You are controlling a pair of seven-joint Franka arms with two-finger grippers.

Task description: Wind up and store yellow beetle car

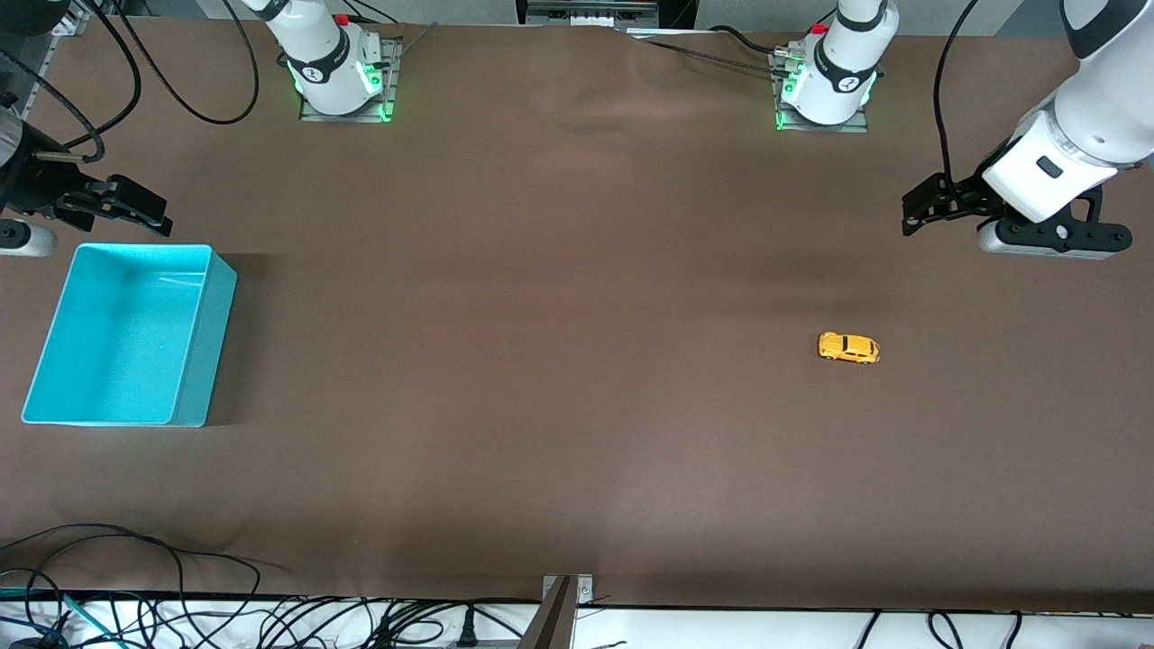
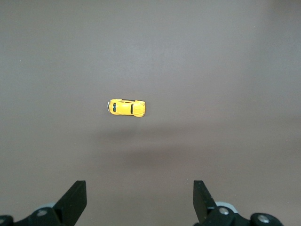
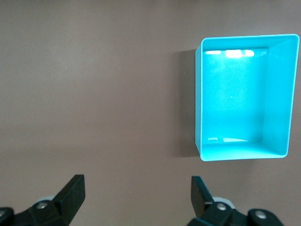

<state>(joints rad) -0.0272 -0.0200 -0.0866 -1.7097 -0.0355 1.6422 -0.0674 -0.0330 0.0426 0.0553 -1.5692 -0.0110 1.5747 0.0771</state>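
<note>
The yellow beetle car (image 1: pixel 848 348) stands on its wheels on the brown table toward the left arm's end. It also shows in the left wrist view (image 2: pixel 126 108). My left gripper (image 1: pixel 920 209) hangs open and empty in the air above the table, its fingertips apart (image 2: pixel 140 202). The turquoise bin (image 1: pixel 54 356) stands empty at the right arm's end, and shows in the right wrist view (image 3: pixel 277 99). My right gripper (image 1: pixel 144 212) is open and empty, up above the table just off the bin's rim (image 3: pixel 137 200).
Brown table cloth (image 1: pixel 541 361) covers the whole table. The arm bases (image 1: pixel 338 72) (image 1: pixel 825 86) stand along the table's edge farthest from the front camera. Loose cables (image 1: pixel 135 595) lie off the table's front edge.
</note>
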